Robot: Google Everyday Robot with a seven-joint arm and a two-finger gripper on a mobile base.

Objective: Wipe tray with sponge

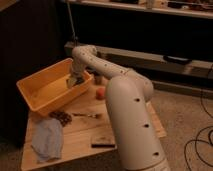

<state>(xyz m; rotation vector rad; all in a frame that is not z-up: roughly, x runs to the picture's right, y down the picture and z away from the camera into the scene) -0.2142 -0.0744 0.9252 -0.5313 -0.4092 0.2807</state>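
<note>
A yellow tray (37, 100) stands at the back left of a small wooden table (80, 134). My white arm reaches down from the right, and my gripper (74, 81) sits inside the tray, close to its right wall. The gripper is shut on a pale sponge (71, 83), which rests low against the tray's inner side. The tray holds nothing else that I can see.
On the table lie a blue-grey cloth (47, 141) at the front left, a dark brown lump (61, 117), a small utensil (88, 116), a dark flat block (102, 141) and an orange-red fruit (100, 93). A dark shelf unit stands behind.
</note>
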